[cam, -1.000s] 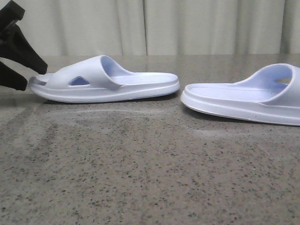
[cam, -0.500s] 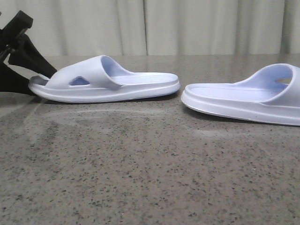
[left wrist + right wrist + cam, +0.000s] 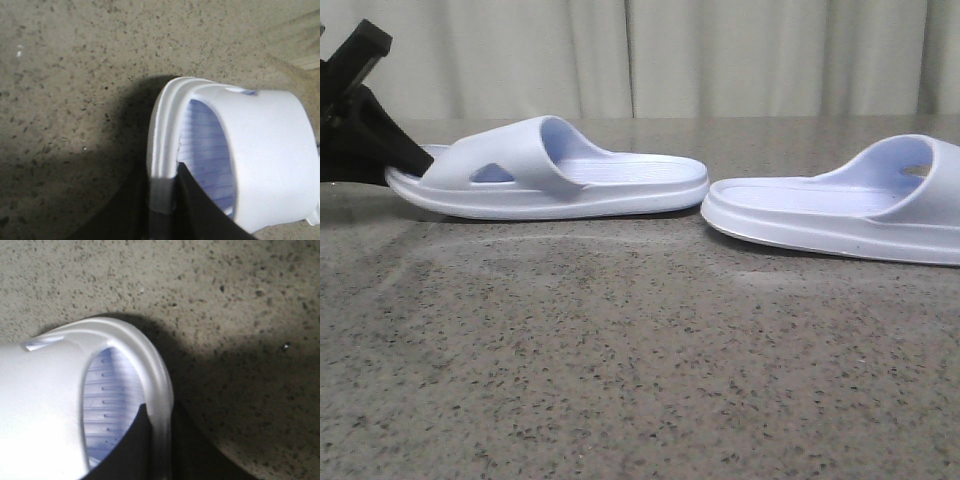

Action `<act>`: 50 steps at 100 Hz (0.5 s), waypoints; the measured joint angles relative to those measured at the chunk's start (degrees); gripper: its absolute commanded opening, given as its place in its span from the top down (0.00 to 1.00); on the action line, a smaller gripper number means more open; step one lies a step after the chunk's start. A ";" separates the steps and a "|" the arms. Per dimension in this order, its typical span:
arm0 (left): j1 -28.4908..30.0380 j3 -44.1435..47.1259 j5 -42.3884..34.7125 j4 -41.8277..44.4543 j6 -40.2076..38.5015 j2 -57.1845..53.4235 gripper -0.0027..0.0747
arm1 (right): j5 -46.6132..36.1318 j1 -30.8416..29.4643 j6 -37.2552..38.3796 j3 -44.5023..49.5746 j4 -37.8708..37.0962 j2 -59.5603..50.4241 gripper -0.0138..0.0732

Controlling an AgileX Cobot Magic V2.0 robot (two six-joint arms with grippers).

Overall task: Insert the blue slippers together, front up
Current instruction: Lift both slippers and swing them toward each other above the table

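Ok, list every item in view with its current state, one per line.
Left slipper: sole down on the table, toe rim pinched by the left gripper, one finger inside, one outside.
Right slipper: sole down, heel toward the left slipper, a narrow gap between them; toe rim pinched by the right gripper.
Table: speckled stone, carrying both slippers.

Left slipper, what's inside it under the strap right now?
One finger of the left pincer reaches onto the ribbed footbed of the left slipper, clamping its toe rim. The strap hides the footbed beyond.
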 measured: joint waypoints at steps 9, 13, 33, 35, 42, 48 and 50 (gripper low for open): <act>0.28 0.00 0.49 0.35 0.09 -2.11 0.95 | 0.14 0.00 -1.46 0.00 1.93 -1.28 0.96; 0.59 -0.18 1.21 0.50 0.23 -2.93 0.95 | 0.29 0.00 -2.50 0.00 2.98 -1.58 0.96; 4.71 -3.07 6.77 1.21 0.62 -6.90 0.95 | 2.99 0.00 -6.30 -0.55 9.76 -3.16 0.96; 5.06 -3.31 7.43 1.33 0.71 -7.27 0.95 | 3.14 0.00 -6.39 -0.74 10.23 -3.16 0.96; 6.84 -4.40 9.18 1.68 0.71 -8.34 0.95 | 3.92 0.00 -6.75 -1.86 11.53 -3.16 0.96; 8.48 -5.28 10.22 1.82 0.45 -9.01 0.95 | 4.50 0.00 -6.86 -3.12 12.79 -3.16 0.96; 9.01 -5.58 10.58 1.82 0.35 -9.16 0.95 | 4.71 0.00 -6.86 -3.43 13.20 -3.16 0.96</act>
